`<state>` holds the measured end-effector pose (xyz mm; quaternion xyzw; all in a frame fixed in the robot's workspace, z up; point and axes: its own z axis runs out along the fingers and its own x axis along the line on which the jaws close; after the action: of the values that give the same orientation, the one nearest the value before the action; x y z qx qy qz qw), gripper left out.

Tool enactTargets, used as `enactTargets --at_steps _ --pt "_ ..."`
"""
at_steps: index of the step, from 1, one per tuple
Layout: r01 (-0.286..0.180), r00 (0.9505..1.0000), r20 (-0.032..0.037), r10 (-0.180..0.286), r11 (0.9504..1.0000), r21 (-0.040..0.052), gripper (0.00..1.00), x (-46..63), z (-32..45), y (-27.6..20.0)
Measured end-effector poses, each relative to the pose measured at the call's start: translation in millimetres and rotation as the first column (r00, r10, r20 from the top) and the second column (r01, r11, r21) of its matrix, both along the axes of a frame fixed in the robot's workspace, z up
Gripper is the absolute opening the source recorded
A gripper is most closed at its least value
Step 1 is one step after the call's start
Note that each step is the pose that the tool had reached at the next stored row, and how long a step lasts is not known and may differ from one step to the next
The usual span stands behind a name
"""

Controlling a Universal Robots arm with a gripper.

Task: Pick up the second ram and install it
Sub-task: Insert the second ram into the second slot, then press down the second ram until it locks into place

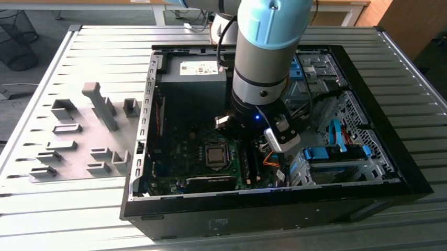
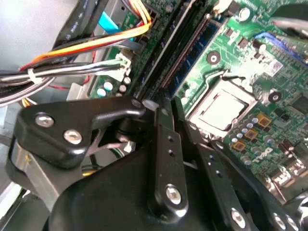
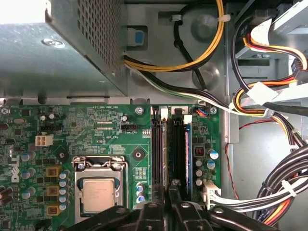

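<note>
Gripper low inside the open computer case, over the memory slots

The gripper (image 3: 168, 204), fingers (image 2: 169, 144) drawn close on a thin dark edge-on strip, likely the second ram (image 3: 165, 149), stands between black slot rails; bare metal processor (image 3: 97, 194) beside, glossy cable bundles (image 3: 269, 192) crowd the other side.

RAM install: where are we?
Done: the arm has reached into the open case, and the gripper is low over the motherboard's memory slots. In hand: it is at the end of a stick standing edge-on in the slots. Left: I can't tell whether that is the second ram, or whether it is pressed home, so seating is unconfirmed.
</note>
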<state>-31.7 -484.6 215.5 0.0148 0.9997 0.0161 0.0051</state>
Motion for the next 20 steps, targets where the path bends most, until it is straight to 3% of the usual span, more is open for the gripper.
enactTargets --at_steps 1,5,11,13,15,20 --pt "0.000 1.0000 0.0000 0.000 1.0000 0.0002 0.21 0.0 -0.1 0.0" --pt "0.000 1.0000 0.0000 0.000 1.0000 0.0003 0.21 0.0 1.0 0.1" --pt "0.000 1.0000 0.0000 0.000 1.0000 0.0003 0.21 0.0 18.2 0.1" --pt "0.000 1.0000 0.0001 0.000 1.0000 0.0004 0.20 0.0 18.4 0.1" --pt "0.000 1.0000 0.0001 0.000 1.0000 0.0005 0.11 0.0 18.4 0.1" --pt "0.000 1.0000 0.0000 0.000 1.0000 0.0003 0.11 0.2 14.5 0.1"
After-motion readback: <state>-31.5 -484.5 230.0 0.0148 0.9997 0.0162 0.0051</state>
